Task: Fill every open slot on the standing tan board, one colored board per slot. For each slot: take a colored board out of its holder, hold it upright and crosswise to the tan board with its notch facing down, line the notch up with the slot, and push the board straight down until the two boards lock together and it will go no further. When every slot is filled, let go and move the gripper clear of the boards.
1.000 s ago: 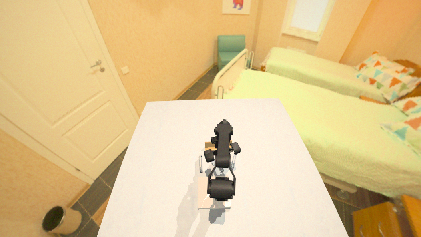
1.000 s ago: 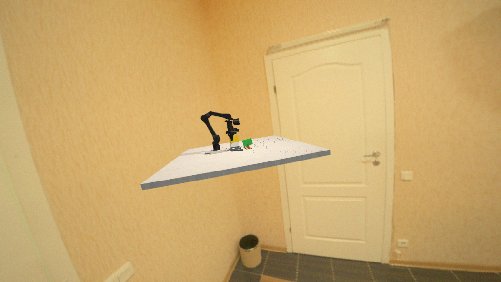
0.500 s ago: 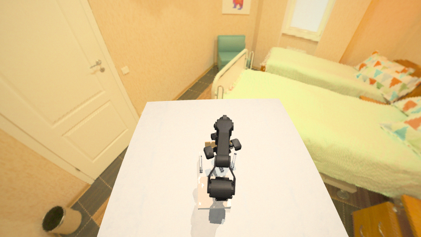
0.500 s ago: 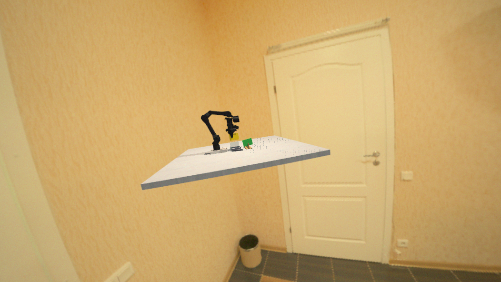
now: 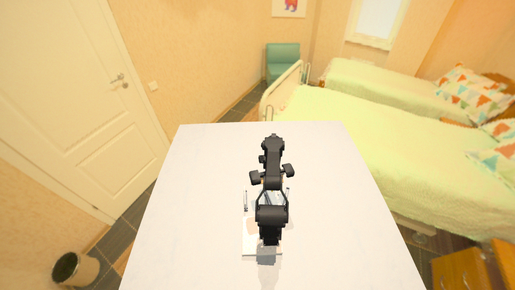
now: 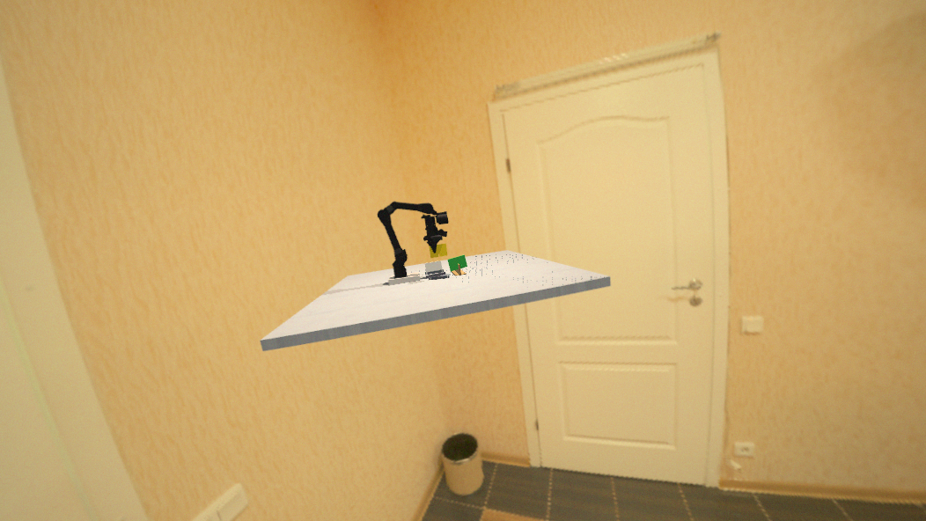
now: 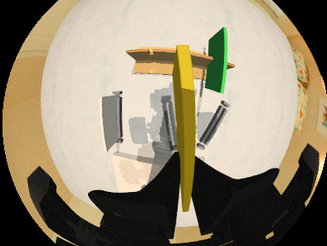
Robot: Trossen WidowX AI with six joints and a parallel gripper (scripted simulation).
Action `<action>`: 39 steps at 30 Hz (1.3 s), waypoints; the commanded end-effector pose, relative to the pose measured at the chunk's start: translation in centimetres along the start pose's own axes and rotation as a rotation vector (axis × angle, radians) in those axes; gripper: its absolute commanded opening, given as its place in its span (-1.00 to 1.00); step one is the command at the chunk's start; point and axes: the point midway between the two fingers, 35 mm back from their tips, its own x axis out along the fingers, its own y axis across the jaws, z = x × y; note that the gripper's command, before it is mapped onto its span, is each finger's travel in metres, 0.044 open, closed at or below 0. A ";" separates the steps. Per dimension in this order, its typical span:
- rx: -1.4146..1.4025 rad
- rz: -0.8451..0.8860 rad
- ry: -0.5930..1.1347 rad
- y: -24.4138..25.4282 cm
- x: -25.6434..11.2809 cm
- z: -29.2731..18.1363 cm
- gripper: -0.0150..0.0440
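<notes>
My gripper (image 6: 434, 250) (image 7: 181, 155) is shut on a yellow board (image 6: 440, 250) (image 7: 187, 120), held upright high above the table. The standing tan board (image 7: 143, 55) is ahead of the gripper. A green board (image 6: 458, 262) (image 7: 217, 62) stands crosswise on the tan board near its right end. An open slot shows near the tan board's left end; the yellow board covers part of its middle in the wrist view. A pale grey board (image 6: 433, 266) (image 7: 109, 120) stands in the left holder (image 7: 120, 118). The yellow board's notch cannot be made out.
The middle holder (image 7: 167, 124) and the angled right holder (image 7: 213, 125) (image 5: 286, 195) hold no board. A flat pale plate (image 5: 249, 245) lies under the arm's base. The white table (image 5: 201, 162) (image 6: 362, 304) bears everything; the arm hides much of the workspace in the top view.
</notes>
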 end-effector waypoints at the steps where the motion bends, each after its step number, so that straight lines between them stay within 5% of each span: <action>1: 0.023 -0.005 -0.010 -0.3 -0.3 1.2 -0.49; 39: 0.180 -0.004 -0.017 -1.6 0.6 9.3 -0.49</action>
